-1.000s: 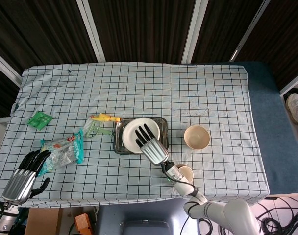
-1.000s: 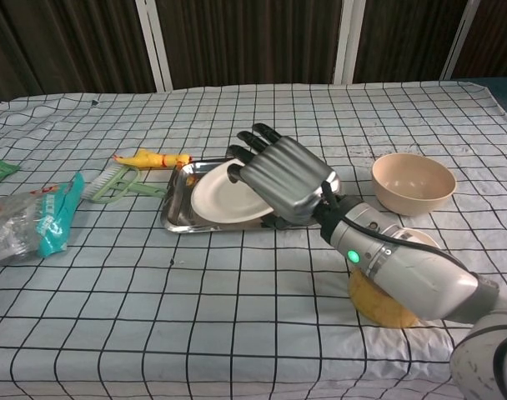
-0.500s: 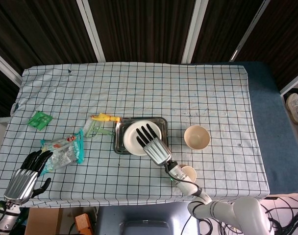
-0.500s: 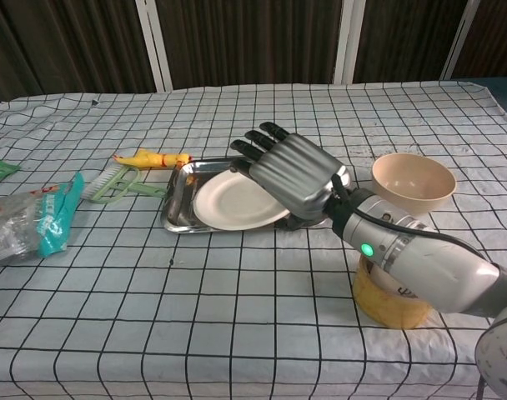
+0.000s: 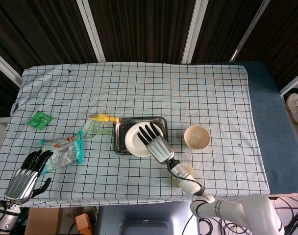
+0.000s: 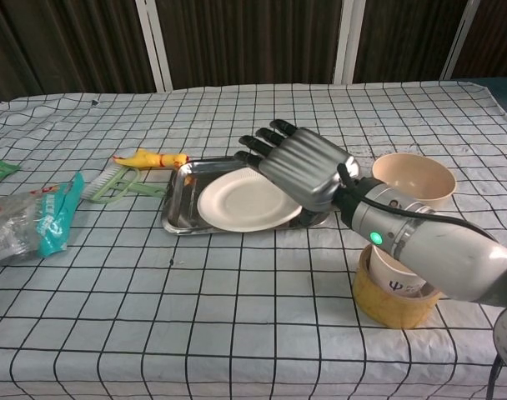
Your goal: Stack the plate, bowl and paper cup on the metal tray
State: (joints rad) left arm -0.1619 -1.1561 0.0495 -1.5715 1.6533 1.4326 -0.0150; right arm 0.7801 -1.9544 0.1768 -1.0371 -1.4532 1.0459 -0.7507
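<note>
On the metal tray [image 6: 180,208] lies the plate [image 6: 241,206], light and thin. Right hand [image 6: 302,167] hovers over it, fingers [image 6: 258,148] spread, empty. Next, the stiff, slippery bowl [image 6: 413,179]: grip its rim.

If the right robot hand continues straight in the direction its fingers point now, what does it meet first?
Probably the far rim of the metal tray. The right robot hand points up-left over the plate; its height above both is unclear, so it may pass over them.

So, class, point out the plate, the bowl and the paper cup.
plate [image 6: 241,207], chest view, bare centre of its face.
bowl [image 5: 196,136], head view, middle of its inside.
paper cup [image 6: 397,275], chest view, printed side wall under the arm.
</note>
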